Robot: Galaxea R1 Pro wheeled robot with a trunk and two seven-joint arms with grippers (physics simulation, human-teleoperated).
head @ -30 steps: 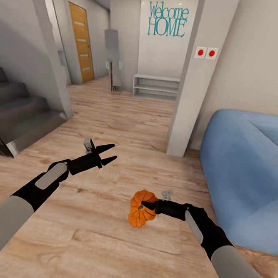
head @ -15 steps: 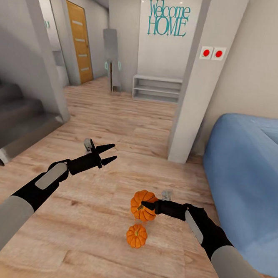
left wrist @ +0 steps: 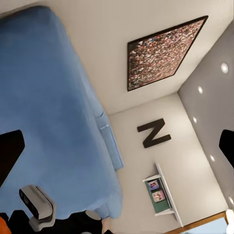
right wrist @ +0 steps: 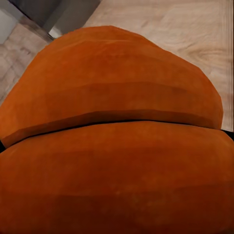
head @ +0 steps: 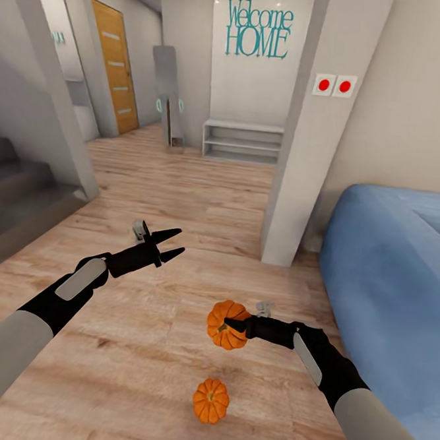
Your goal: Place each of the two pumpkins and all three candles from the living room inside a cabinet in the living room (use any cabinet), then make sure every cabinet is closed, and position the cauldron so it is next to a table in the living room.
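Travel continues: view still has the blue sofa point(head: 400, 287) on the right, right tool point(head: 228, 325) keeps pinching one pumpkin point(head: 225, 327), left tool point(head: 172, 243) stays spread and empty, second pumpkin point(head: 210, 400) now lies exposed on the floor point(head: 137, 346), unretrieved.

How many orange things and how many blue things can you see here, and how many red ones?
Orange: 3, the held pumpkin, the pumpkin on the floor, the door.
Blue: 1, the sofa.
Red: 2, the wall buttons.
Total: 6.
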